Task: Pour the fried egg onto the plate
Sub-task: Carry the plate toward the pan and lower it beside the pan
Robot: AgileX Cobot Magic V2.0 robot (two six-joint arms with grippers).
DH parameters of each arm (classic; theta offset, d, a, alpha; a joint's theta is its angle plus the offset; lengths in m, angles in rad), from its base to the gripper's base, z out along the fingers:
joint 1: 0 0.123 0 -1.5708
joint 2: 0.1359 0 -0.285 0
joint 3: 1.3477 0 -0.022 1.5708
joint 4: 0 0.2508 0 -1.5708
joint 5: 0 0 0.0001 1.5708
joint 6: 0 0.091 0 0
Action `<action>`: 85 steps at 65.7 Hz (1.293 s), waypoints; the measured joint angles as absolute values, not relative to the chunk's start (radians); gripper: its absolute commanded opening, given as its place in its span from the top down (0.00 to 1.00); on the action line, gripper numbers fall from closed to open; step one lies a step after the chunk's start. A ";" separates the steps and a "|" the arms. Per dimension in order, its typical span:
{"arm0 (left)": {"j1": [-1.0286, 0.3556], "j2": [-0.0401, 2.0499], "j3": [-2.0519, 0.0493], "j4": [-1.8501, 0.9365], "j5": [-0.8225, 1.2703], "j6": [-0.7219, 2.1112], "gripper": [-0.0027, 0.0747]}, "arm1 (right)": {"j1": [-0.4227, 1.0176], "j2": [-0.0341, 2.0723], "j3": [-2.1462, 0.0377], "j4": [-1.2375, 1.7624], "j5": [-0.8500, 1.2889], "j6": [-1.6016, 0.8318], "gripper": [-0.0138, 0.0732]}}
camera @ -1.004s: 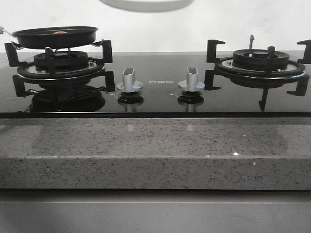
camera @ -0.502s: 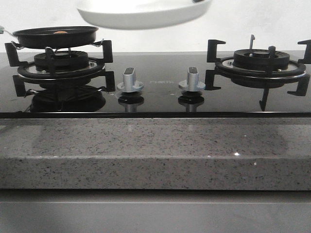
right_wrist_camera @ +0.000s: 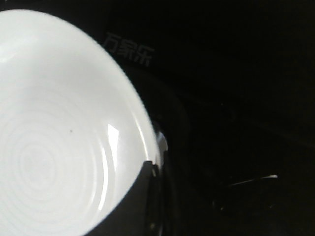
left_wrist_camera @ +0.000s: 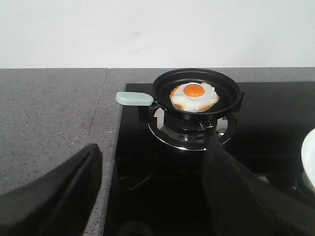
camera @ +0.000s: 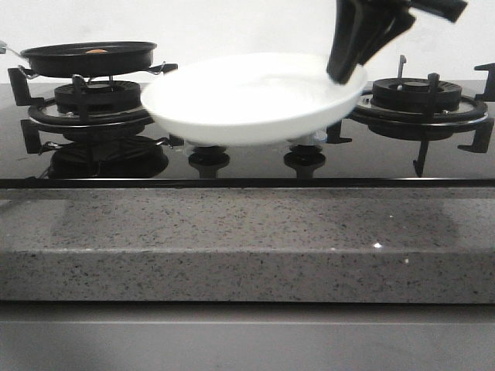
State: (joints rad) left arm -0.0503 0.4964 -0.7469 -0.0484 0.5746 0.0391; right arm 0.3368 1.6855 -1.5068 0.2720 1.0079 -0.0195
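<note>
Right gripper clamped on the rim of the plate, holding it tilted slightly in the air above the two stove knobs, between the burners. Plate bare inside. Left gripper spread wide and holding nothing, hanging above the counter edge, well short of the black pan. Fried egg lying flat in that pan on the left burner, beyond the left fingers, yolk up.

Black frying pan on left burner, speckled counter
</note>
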 measured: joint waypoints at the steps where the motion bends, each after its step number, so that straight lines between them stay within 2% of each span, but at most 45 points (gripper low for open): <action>1: -0.050 0.496 -0.747 -0.048 0.575 0.039 0.40 | 0.337 1.685 -1.495 0.272 0.994 -0.024 0.92; 24: -0.050 0.496 -0.747 -0.048 0.575 0.039 0.40 | 0.337 1.669 -1.404 0.298 0.876 -0.063 0.92; 85: -0.050 0.496 -0.747 -0.048 0.575 0.039 0.40 | 0.337 1.663 -1.402 0.300 0.904 -0.067 0.92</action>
State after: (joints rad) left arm -0.0503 0.4964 -0.7469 -0.0484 0.5746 0.0391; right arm 0.3368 1.6629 -1.4022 0.3002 0.9041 -0.0672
